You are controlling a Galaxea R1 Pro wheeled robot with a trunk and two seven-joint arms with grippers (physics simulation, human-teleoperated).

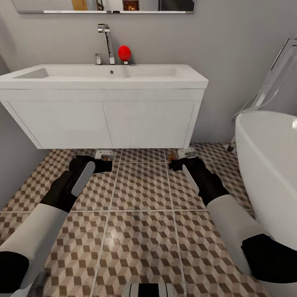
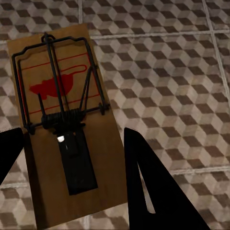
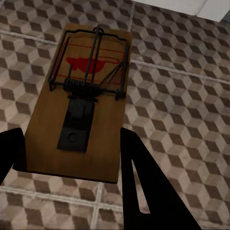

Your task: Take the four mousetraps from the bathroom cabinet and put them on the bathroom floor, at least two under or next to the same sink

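Observation:
Two mousetraps are in view, tan boards with dark wire and a red mark. One mousetrap (image 2: 103, 158) lies between the fingers of my left gripper (image 2: 74, 132), which touch both long edges. The other mousetrap (image 3: 103, 139) sits the same way in my right gripper (image 3: 72, 129). In the head view both grippers, left (image 1: 103, 164) and right (image 1: 177, 164), are well above the bathroom floor (image 1: 140, 194), just in front of the white sink (image 1: 103, 74). Their mousetraps (image 1: 105, 154) (image 1: 185, 153) poke out under the vanity's front edge. The cabinet is out of view.
A white bathtub (image 1: 268, 165) stands close on the right, beside my right forearm. A grey wall closes the left side. A chrome tap (image 1: 106, 41) and a red ball-shaped object (image 1: 124, 53) stand on the sink's back rim.

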